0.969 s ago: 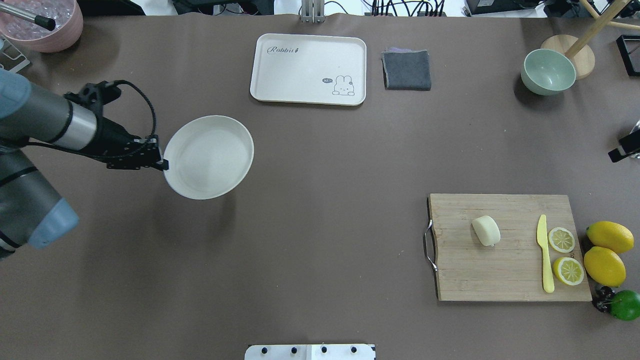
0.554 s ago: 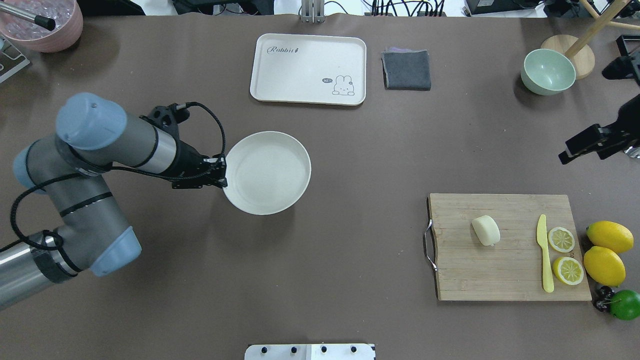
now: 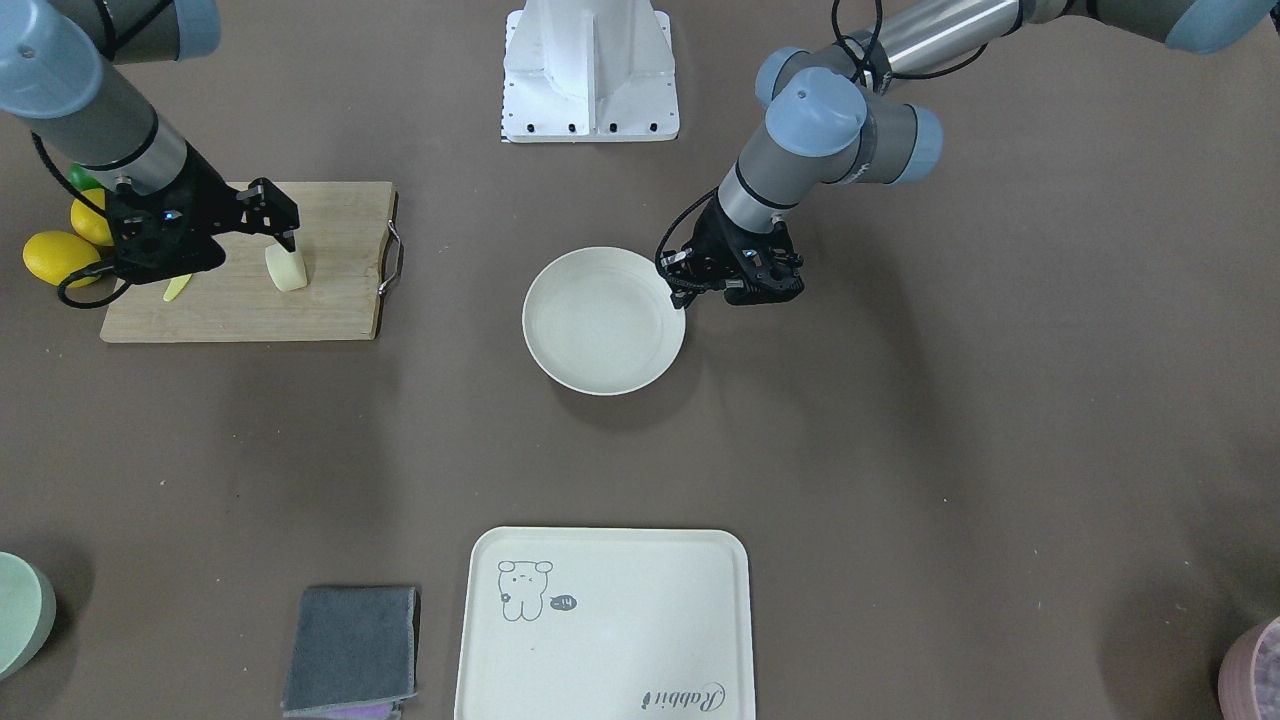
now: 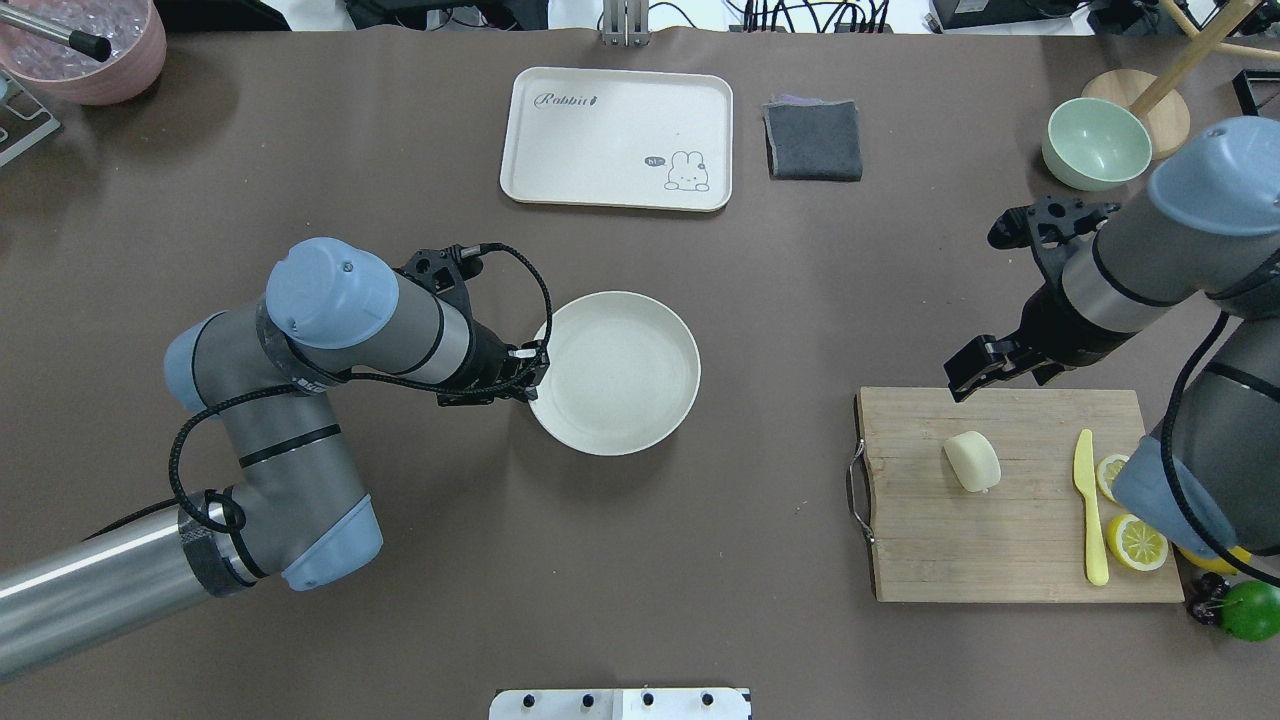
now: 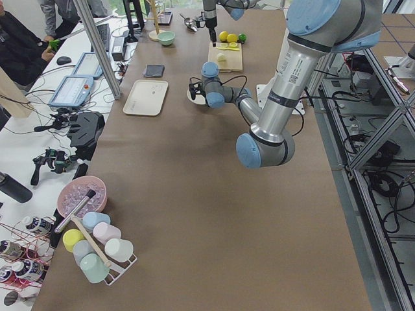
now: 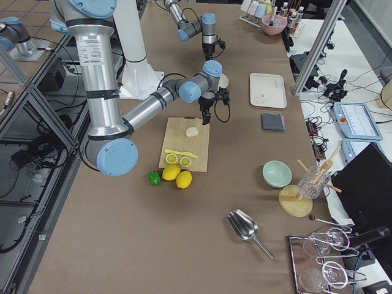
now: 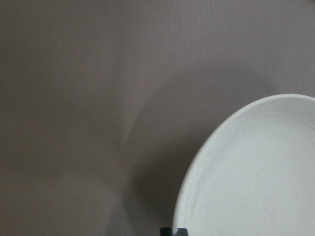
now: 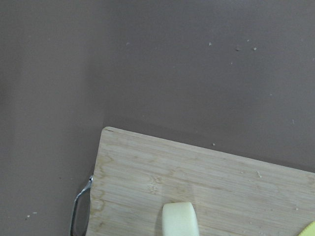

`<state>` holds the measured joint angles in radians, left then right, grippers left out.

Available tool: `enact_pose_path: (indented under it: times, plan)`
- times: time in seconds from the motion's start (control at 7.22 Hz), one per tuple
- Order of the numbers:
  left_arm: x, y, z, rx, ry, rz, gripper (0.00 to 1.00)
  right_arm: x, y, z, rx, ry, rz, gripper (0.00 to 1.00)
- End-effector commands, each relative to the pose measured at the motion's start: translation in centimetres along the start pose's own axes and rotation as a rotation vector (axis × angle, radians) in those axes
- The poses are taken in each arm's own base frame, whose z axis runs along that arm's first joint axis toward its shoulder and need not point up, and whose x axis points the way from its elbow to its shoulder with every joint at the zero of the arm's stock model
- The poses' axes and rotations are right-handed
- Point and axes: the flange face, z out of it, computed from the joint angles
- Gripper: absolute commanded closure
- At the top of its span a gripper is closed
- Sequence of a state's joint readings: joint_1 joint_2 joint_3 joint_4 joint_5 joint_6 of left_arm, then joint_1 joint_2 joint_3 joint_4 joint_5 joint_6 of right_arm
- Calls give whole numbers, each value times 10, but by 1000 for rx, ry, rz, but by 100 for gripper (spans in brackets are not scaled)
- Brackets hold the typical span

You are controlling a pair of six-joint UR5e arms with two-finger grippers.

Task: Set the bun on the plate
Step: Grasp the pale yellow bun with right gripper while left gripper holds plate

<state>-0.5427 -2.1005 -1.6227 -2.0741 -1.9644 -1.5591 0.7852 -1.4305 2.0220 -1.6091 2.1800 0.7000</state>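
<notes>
Bun (image 4: 972, 460) lies on cutting board (image 4: 1000, 550), lower right; right gripper (image 4: 965, 380), jaws seemingly apart, risks an off-centre pinch rolling it away, while left gripper (image 4: 530, 368), clamped on the rim of plate (image 4: 620, 375), centre frame, could tip the plate.

The plate (image 4: 615, 372) is held just above the middle of the tabletop (image 4: 700, 560), with the left gripper (image 4: 537, 362) at its left rim, fingers on the edge. Behind it, toward the far side, lies the tray (image 4: 617, 138), and the folded cloth (image 4: 813, 140) lies just right of the tray. Well to the plate's right is the cutting board (image 4: 960, 545). On the board, the bun (image 4: 972, 461) lies in the left half, the knife (image 4: 1089, 505) right of it, and the lemon slices (image 4: 1136, 541) beyond the knife. The right gripper (image 4: 975, 378) hangs over the board's far edge, behind the bun. A bowl (image 4: 1096, 144) stands at the far right.
</notes>
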Motion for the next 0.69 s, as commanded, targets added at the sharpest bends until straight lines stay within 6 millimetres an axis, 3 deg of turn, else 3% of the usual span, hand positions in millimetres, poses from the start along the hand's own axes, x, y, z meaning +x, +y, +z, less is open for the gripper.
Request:
enact_pose_path:
  times: [0.0,0.28,0.55]
  plan:
    - [4,7,7,11,-2,4,100,-18,11,35,-30,51,-43,0]
    - [3,8,7,11,-2,-6,100,-13,13,63,-77,80,-37,3]
    - [2,12,12,22,-7,-2,100,-6,11,78,-100,98,-32,11]
